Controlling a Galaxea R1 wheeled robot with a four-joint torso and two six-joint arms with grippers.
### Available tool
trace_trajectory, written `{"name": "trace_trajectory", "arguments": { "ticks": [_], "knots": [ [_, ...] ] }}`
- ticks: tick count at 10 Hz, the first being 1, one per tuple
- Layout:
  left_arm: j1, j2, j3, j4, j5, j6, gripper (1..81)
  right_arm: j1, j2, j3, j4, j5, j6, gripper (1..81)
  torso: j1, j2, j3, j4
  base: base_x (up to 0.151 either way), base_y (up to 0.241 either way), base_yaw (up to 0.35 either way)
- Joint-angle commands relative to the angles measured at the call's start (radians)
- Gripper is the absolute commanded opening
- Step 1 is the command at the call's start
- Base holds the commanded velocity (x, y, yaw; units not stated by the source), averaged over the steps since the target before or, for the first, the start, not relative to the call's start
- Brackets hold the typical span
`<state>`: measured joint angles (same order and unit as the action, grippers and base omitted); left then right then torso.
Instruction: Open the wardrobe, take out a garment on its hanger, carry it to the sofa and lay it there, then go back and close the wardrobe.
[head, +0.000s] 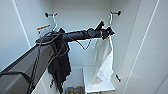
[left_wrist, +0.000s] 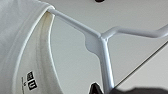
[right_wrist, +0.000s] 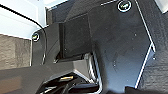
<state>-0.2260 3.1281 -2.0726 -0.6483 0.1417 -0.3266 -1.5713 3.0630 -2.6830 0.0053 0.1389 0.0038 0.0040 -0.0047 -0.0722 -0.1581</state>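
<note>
The wardrobe (head: 82, 15) stands open, its white interior walls carrying black hooks on either side and a white shelf (head: 98, 86) low down. Inside it hang two clothes: a black shirt (head: 60, 62) on the left side and the garment (head: 105, 62), white and loose, on the right side. The left arm reaches across to the hanger (head: 110, 17) of the white garment, with the left gripper (head: 106, 32) right at the hanger's neck, just below its hook. Its fingers are clenched on the hanger.
</note>
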Motion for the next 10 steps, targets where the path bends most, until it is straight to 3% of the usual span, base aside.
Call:
{"name": "trace_trajectory", "arguments": {
  "ticks": [1,8,10],
  "knots": [
    [-0.207,-0.006,0.008,0.027,-0.034,0.018,1.0,0.033,-0.001,0.006,0.008,-0.050,0.001,81.1,0.000,0.000,0.000,0.000,-0.102,0.000,0.000],
    [-0.092,-0.115,0.265,0.033,-0.103,0.034,1.0,0.035,-0.002,0.008,0.008,-0.050,0.001,81.1,0.000,0.000,0.000,0.000,-0.099,0.000,0.000],
    [-0.063,-0.138,0.316,0.058,-0.143,0.031,1.0,0.033,-0.002,0.008,0.008,-0.050,0.001,81.1,-0.002,-0.001,0.000,0.000,0.000,0.000,0.000]
  ]
}}
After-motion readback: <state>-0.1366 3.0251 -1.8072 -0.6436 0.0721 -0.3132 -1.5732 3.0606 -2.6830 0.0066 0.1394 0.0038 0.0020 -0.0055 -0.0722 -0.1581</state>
